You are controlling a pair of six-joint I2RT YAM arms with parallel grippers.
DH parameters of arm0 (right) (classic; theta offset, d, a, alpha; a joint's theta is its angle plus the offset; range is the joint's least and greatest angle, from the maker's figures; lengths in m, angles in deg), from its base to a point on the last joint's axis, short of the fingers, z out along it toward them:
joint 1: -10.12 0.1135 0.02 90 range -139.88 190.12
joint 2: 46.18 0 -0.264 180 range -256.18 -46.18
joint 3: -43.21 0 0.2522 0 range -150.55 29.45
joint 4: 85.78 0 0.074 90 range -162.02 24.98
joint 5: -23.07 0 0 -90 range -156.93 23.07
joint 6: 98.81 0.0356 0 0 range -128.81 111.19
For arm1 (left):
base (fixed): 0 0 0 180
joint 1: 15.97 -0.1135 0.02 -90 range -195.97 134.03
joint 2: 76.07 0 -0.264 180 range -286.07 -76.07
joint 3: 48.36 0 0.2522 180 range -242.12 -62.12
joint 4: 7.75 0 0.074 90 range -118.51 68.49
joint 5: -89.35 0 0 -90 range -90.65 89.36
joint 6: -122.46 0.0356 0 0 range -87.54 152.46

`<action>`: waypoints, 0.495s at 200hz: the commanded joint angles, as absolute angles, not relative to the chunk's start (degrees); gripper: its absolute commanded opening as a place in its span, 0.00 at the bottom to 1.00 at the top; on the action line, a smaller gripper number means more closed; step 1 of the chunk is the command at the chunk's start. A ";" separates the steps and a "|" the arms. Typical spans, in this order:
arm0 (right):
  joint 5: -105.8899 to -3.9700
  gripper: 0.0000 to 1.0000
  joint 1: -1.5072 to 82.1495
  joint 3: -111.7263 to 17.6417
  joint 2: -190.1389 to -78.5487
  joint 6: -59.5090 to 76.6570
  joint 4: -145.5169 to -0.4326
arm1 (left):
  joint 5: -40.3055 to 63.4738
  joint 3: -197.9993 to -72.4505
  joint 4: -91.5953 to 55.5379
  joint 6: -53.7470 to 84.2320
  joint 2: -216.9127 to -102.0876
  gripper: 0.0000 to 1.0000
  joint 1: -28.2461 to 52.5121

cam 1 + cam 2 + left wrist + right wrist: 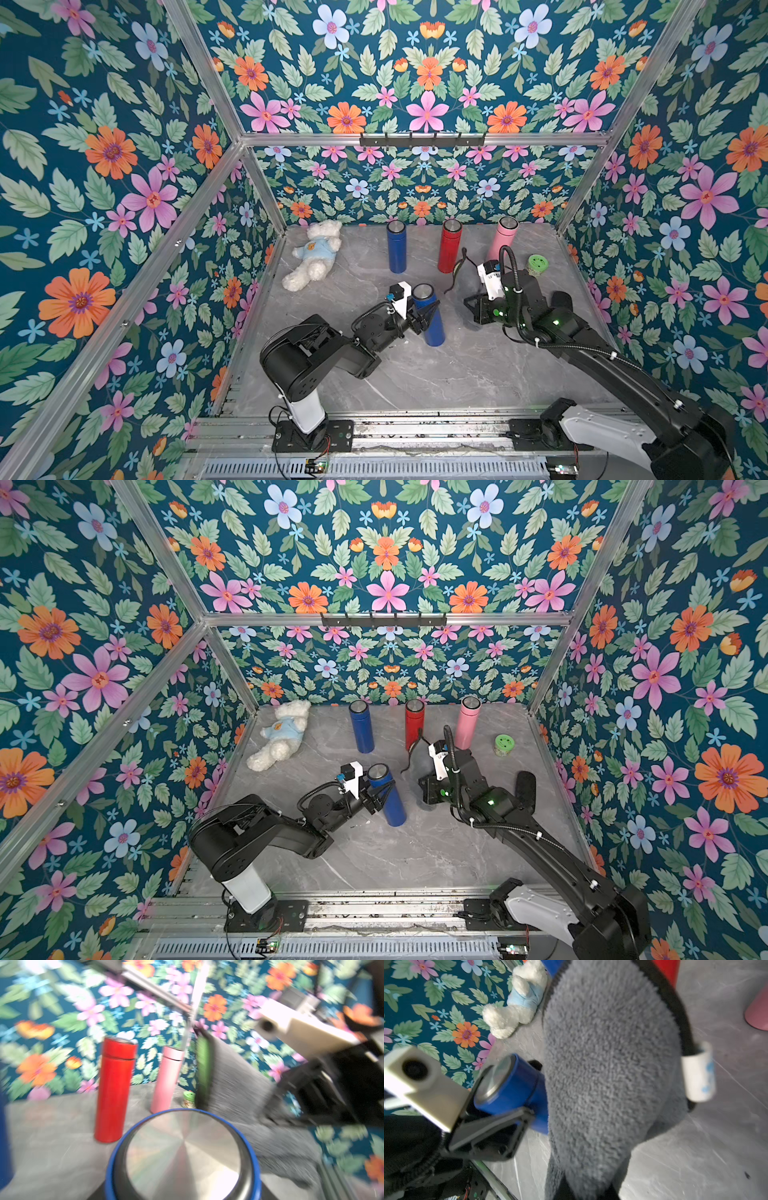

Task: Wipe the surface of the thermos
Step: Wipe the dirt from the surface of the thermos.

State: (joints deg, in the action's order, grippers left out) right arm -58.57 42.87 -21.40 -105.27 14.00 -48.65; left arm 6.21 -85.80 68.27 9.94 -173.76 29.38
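A blue thermos [434, 332] with a steel lid [182, 1157] is held up over mid-table, slightly tilted. My left gripper [430, 311] is shut on its upper body, one black finger [492, 1128] on each side. My right gripper [471, 297] is shut on a grey fluffy cloth [608, 1068] with a black edge. The cloth [465, 276] hangs just right of the thermos top, and I cannot tell whether they touch. In the left wrist view the cloth [234, 1084] hangs behind the lid. The right wrist view shows the thermos [512, 1088] partly hidden behind the cloth.
Along the back wall stand another blue thermos [397, 247], a red one [450, 246] and a pink one [503, 239]. A green-lidded jar [537, 266] sits at the back right. A white teddy bear [311, 255] lies at the back left. Flowered walls enclose the marble table [415, 374].
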 commanded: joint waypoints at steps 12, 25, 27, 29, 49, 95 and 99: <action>-59.58 0.00 42.33 -18.56 -102.23 13.80 -43.92 | -12.76 -84.26 77.01 -10.28 -169.70 0.00 29.40; -58.59 0.00 42.30 -16.79 -101.98 14.78 -45.87 | -17.41 -83.51 77.02 -15.95 -168.39 0.00 29.40; -58.47 0.00 42.33 -16.61 -102.03 14.91 -46.13 | -18.22 -83.35 77.02 -16.97 -168.19 0.00 29.43; -58.24 0.00 42.36 -16.37 -102.07 14.96 -46.37 | -18.86 -83.16 76.97 -17.82 -168.07 0.00 29.42; -56.28 0.00 42.37 -14.71 -102.95 15.82 -49.68 | -25.30 -81.58 77.09 -26.90 -166.19 0.00 29.45; -53.39 0.00 42.33 -14.30 -106.83 16.39 -55.20 | -29.03 -81.77 77.10 -37.91 -164.13 0.00 29.08; -52.68 0.00 42.35 -14.15 -107.07 16.60 -56.29 | -29.03 -81.96 77.10 -37.96 -164.07 0.00 29.05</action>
